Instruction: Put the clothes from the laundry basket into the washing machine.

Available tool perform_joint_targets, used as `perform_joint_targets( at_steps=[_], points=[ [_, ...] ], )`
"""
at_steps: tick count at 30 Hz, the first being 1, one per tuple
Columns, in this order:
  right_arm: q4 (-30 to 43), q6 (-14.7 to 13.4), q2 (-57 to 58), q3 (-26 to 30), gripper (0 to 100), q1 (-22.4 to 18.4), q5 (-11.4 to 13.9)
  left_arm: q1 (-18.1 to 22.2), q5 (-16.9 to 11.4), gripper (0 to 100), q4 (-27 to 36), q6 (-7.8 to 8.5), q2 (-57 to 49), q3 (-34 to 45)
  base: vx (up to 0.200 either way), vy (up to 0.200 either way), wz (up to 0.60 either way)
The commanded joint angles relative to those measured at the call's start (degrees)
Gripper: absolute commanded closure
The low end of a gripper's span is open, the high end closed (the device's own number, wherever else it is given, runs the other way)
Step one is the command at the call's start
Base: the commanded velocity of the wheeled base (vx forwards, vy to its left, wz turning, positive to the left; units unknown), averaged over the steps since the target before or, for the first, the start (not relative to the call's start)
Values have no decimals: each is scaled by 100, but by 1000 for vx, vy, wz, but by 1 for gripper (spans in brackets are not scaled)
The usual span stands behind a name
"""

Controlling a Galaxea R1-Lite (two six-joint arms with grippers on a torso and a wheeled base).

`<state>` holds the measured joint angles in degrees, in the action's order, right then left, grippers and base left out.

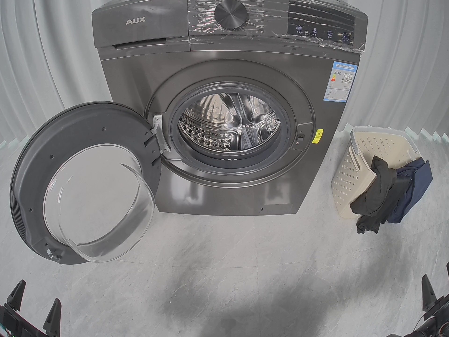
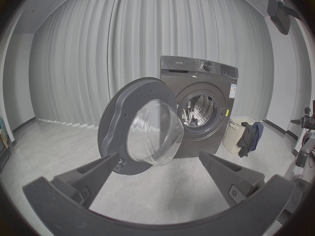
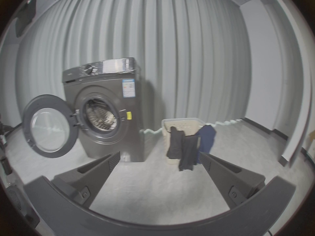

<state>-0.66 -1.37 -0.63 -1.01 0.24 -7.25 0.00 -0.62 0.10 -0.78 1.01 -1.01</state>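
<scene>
A grey front-loading washing machine (image 1: 140, 71) stands with its round door (image 1: 84, 183) swung fully open toward the robot's left, baring the empty steel drum (image 1: 229, 120), while both arms hang low and well short of it. The left gripper (image 2: 158, 155) has its jaws spread wide with nothing between them; the open door sits straight ahead of those jaws, well apart from them, its clear glass bowl facing the fingers, and the drum opening lies farther off behind the door's edge. The right gripper (image 3: 159, 154) is likewise parted wide and holds nothing. Ahead of its jaws, and well apart from them, a cream perforated laundry basket (image 1: 348, 179) rests on the floor (image 1: 243, 267) just beside the machine's right flank. The clothes are in that basket and none is in the drum: a black garment (image 1: 379, 193) spills over the basket's near rim and trails down its outer wall almost to the floor, and a navy garment (image 1: 416, 183) is draped over the rim beside it, touching it, on the side farther from the machine. From the right wrist, both garments hang in line with the gap between the jaws, nearer the finger that is farther from the machine. A pale pleated curtain (image 1: 42, 47) runs behind the machine and basket.
</scene>
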Motion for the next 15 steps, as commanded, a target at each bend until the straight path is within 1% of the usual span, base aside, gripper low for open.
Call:
perform_joint_targets(
  at_steps=[1, 2, 3, 8, 15],
  points=[
    [83, 163, 63, 101, 0, -16, 743, 0, 1, 0, -1, -1, -101, 92, 0, 0, 0],
    [83, 268, 63, 101, 0, 11, 936, 0, 1, 0, -1, -10, -101, 92, 0, 0, 0],
    [83, 286, 63, 101, 0, 20, 989, 0, 1, 0, -1, -10, -101, 92, 0, 0, 0],
    [83, 277, 63, 101, 0, 2, 980, 0, 9, 0, -1, 8, -101, 92, 0, 0, 0],
    [75, 242, 63, 101, 0, 2, 971, 0, 18, 0, 8, 8, -101, 92, 0, -200, 0]
  ],
)
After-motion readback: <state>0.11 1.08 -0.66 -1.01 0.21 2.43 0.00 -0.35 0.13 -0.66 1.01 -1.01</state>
